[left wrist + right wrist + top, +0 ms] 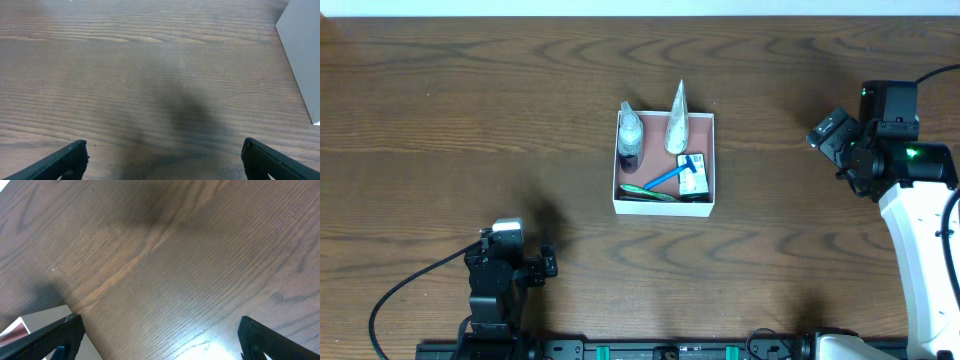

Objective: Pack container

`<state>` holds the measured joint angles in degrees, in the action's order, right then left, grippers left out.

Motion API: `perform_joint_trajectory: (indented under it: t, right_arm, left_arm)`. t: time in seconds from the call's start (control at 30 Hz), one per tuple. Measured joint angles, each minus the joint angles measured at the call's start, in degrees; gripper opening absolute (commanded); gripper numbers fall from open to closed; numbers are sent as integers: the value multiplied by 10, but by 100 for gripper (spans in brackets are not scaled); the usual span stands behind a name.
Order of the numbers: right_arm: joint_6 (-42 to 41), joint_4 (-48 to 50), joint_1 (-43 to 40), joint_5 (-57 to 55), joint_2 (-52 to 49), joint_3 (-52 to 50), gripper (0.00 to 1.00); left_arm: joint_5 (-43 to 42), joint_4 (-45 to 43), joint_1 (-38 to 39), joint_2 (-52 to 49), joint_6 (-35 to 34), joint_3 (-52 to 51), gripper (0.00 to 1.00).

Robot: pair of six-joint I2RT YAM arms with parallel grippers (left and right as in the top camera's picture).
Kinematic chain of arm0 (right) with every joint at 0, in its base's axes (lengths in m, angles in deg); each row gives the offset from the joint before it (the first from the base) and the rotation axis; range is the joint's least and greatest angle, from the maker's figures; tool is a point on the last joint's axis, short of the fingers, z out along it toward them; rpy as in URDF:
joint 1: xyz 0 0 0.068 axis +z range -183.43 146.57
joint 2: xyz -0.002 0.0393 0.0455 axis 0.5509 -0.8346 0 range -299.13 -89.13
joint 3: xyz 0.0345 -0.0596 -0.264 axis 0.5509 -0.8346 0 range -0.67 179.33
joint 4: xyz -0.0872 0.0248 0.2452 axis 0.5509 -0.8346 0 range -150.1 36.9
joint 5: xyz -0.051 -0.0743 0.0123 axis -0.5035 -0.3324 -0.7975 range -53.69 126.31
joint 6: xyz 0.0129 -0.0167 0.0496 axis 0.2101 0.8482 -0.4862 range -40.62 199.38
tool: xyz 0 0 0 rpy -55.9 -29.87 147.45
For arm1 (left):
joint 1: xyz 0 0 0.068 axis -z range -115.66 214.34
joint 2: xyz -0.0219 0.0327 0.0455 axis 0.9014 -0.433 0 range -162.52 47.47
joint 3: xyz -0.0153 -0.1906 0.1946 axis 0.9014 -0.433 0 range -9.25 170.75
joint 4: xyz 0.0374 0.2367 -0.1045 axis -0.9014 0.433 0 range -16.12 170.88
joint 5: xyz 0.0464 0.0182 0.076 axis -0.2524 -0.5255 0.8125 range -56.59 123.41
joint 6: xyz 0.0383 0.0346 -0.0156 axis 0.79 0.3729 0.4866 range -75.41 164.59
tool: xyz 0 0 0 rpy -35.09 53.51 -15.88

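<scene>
The container (710,165), a shallow square white box with a pinkish-brown floor, sits at the table's middle. Inside it are a small clear bottle (631,137), a silvery tube (676,120), a blue razor (672,173), a green-and-white packet (694,180) and a green item (645,192). My left gripper (548,265) is open and empty at the front left, far from the box; its wrist view shows a white box wall (300,55) at right. My right gripper (827,130) is open and empty at the right, apart from the box; a box corner (35,317) shows in its wrist view.
Dark wooden table (470,120) all round the box. The right arm's white body (920,230) runs along the right edge. A black cable (400,290) trails from the left arm at the front left.
</scene>
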<state>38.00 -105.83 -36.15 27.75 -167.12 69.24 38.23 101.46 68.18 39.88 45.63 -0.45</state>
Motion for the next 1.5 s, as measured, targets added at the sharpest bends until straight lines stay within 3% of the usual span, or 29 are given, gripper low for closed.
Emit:
perform_joint_trajectory:
  t: [0.47, 0.67, 0.83, 1.07, 1.5]
  right_arm:
    - [15, -29, 3, -14, 21, -18, 99]
    - [92, 80, 23, -14, 143, -143, 99]
    - [199, 214, 28, 38, 290, -313, 99]
    - [270, 230, 28, 86, 453, -461, 99]
    - [289, 230, 28, 116, 648, -573, 99]
  left_arm:
    - [0, -1, 0, 0, 0, 0, 98]
    - [0, -3, 0, 0, 0, 0, 98]
    - [0, -4, 0, 0, 0, 0, 98]
    - [0, -4, 0, 0, 0, 0, 98]
    - [0, -4, 0, 0, 0, 0, 98]
